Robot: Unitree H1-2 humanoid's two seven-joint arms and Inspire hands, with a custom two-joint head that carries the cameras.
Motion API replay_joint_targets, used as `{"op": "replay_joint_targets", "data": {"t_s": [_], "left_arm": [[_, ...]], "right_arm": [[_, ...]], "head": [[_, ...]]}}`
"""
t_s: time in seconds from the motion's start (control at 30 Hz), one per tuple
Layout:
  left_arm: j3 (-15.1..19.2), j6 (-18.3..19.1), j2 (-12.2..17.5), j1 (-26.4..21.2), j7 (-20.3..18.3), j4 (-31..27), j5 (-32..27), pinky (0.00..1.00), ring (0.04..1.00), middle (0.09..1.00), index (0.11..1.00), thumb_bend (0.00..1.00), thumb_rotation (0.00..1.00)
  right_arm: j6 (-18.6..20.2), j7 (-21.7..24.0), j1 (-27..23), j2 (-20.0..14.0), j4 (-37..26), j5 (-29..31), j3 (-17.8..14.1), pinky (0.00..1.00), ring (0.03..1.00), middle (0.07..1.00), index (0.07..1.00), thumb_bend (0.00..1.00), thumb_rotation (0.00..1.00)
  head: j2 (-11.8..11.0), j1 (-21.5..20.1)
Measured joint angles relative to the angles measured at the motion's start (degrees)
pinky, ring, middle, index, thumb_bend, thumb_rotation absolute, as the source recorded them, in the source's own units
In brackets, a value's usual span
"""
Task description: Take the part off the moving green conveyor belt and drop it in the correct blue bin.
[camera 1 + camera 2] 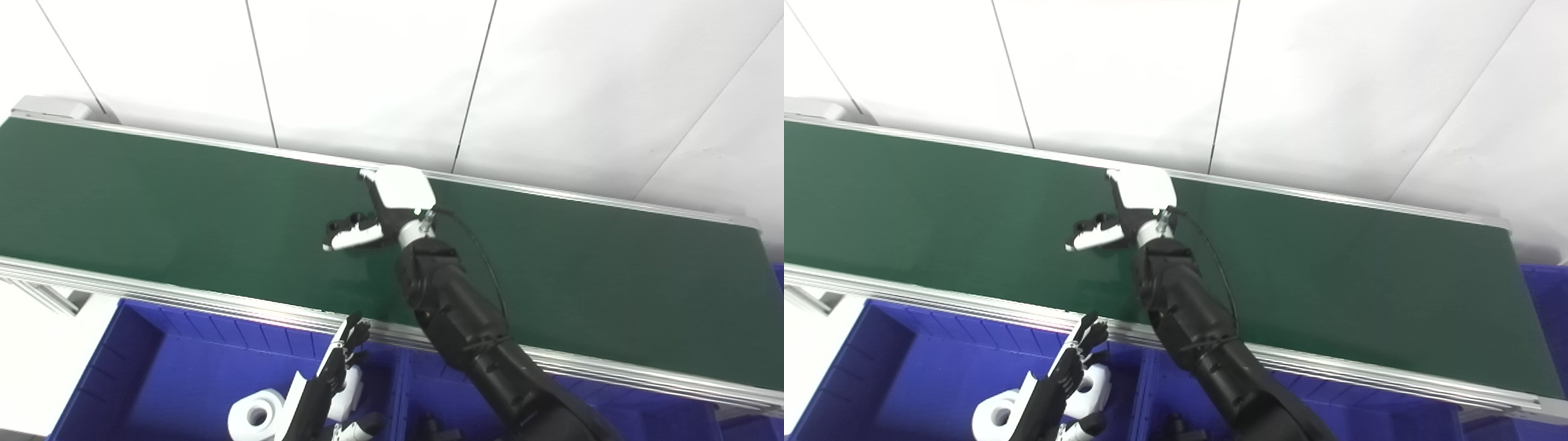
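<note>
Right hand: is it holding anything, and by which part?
Cannot tell. The right hand is out over the belt with fingers curled; no part shows in them. The left hand holds nothing.

Bare green conveyor belt [153, 208], blue bin [184, 361] below

The conveyor belt [184, 208] is being run across the scene from 9 o'clock to 3 o'clock, with the wall [367, 67] behind it at 12 o'clock. The right hand [383, 214] is being held over the belt's middle. Two bins are being kept in front of the belt: the left bin [153, 361] at 7 o'clock, the right bin [441, 398] at 5 o'clock. The left hand [324, 386] is being held over the left bin, in which white parts [257, 415] are lying.
</note>
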Motion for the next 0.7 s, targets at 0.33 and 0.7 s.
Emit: {"op": "replay_joint_targets", "data": {"t_s": [0.33, 0.7], "left_arm": [[-0.17, 0.0, 0.24, 0.13, -0.73, -0.82, -0.3, 0.86, 0.929, 0.938, 0.988, 0.86, 0.71], [0.02, 0.0, 0.32, 0.64, -1.62, -1.56, -0.23, 0.86, 0.926, 0.942, 0.997, 0.83, 0.72]], "right_arm": [[3.61, 14.09, -3.68, -1.21, 0.85, -6.9, 2.02, 0.23, 0.322, 0.473, 0.605, 0.65, 0.11], [3.75, 14.26, -2.28, 0.59, -1.05, -12.51, 0.79, 0.07, 0.135, 0.47, 0.485, 0.53, 0.0]], "head": [[0.18, -0.35], [0.79, -1.14]]}}
